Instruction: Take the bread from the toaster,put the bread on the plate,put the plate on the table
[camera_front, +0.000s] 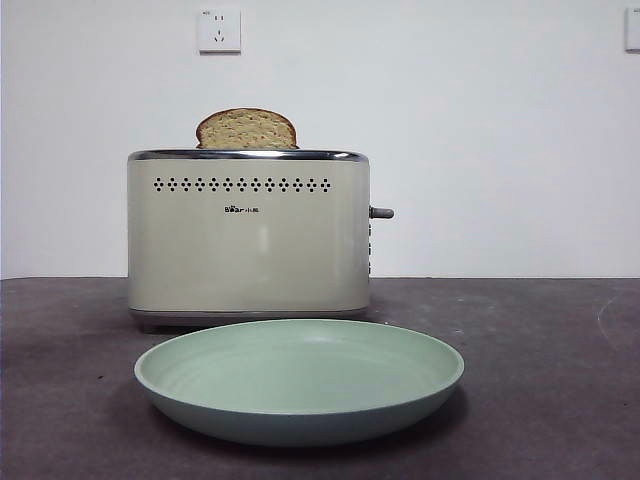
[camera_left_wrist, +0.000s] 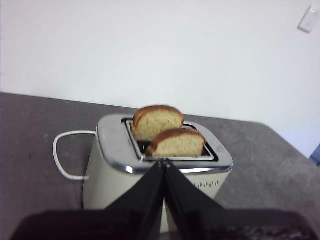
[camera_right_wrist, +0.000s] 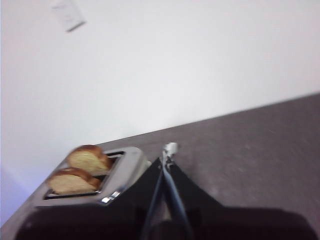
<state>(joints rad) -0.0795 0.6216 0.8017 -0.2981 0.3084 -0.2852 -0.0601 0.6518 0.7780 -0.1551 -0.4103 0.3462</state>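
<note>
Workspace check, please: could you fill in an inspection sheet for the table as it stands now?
Surface: table, dark, matte, faintly scuffed.
Job's things: two slices stand in the toaster; the bread rises higher. Plate lies in front of the toaster, apart from it.
Clutter: nothing seen.
Grippers: left gripper and right gripper shut, holding nothing, away from the toaster.
Cables: white cord loops beside the toaster.
Surroundings: white wall, wall socket.
</note>
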